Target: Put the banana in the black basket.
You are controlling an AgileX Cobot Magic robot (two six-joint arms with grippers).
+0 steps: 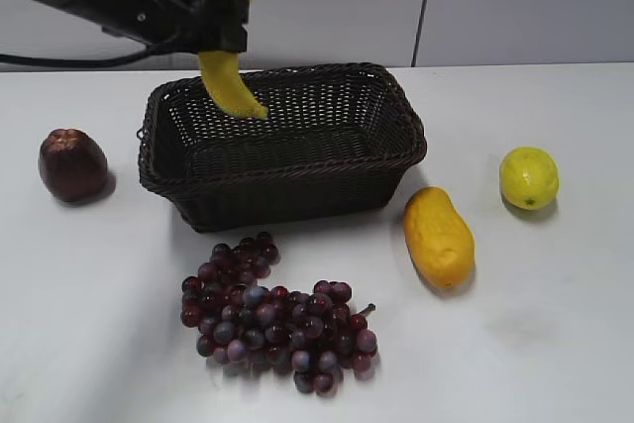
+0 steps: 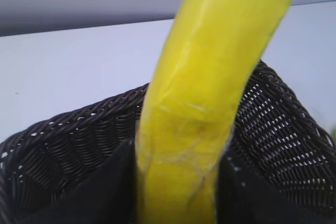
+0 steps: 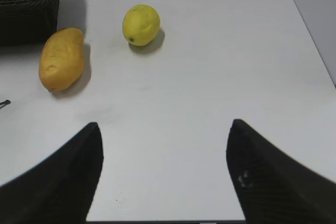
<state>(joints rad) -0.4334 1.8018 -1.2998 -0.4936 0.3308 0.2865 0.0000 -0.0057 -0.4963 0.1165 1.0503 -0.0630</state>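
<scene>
My left gripper (image 1: 224,31) is shut on the banana (image 1: 230,71), which hangs nearly upright with its lower tip inside the back left of the black basket (image 1: 396,106). In the left wrist view the banana (image 2: 210,103) fills the middle between my two dark fingers (image 2: 176,182), with the basket's woven wall (image 2: 68,140) behind it. My right gripper (image 3: 164,129) is open and empty above bare table; it does not show in the exterior view.
A stubby orange-yellow fruit (image 1: 438,237) lies right of the basket and a lemon (image 1: 529,177) further right; both show in the right wrist view (image 3: 61,59) (image 3: 141,24). A dark red fruit (image 1: 72,163) sits left of the basket. Purple grapes (image 1: 272,314) lie in front.
</scene>
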